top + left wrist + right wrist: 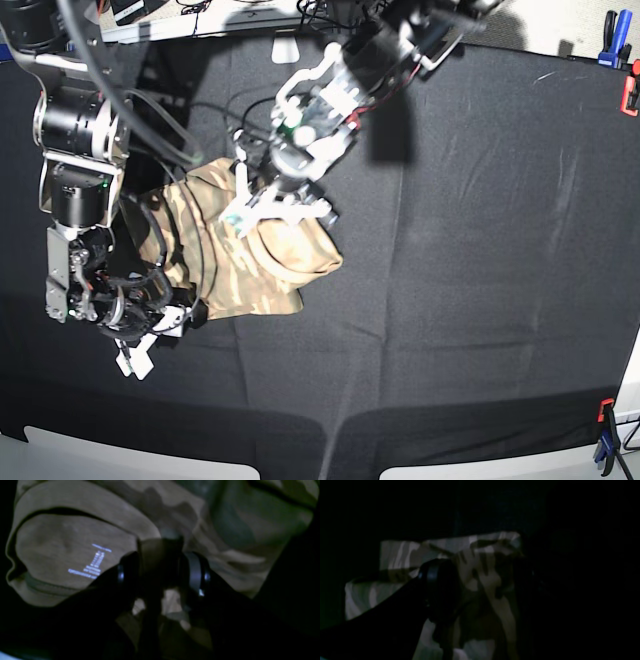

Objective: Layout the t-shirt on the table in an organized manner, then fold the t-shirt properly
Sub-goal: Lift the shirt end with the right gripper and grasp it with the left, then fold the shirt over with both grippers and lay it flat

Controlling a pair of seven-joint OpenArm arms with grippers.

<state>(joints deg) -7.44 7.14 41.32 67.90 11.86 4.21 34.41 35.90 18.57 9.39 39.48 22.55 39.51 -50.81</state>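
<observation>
The camouflage t-shirt (285, 255) lies bunched on the black table (480, 250), left of centre. My left gripper (262, 200) is above its upper part. In the left wrist view the left gripper (161, 572) is part open over a raised fold of the t-shirt (225, 525), beside the dark-edged neckline (62, 511) and a pale printed label (92, 562). My right gripper (188, 312) sits at the shirt's lower left edge. In the dim right wrist view the right gripper (480, 587) is open above the t-shirt (400, 552).
Red and blue clamps (628, 90) hold the cloth at the right edge, and another clamp (603, 420) stands at the lower right. Cables (175, 130) trail from the left-hand arm over the shirt's upper left. Black cloth stretches right of and below the shirt.
</observation>
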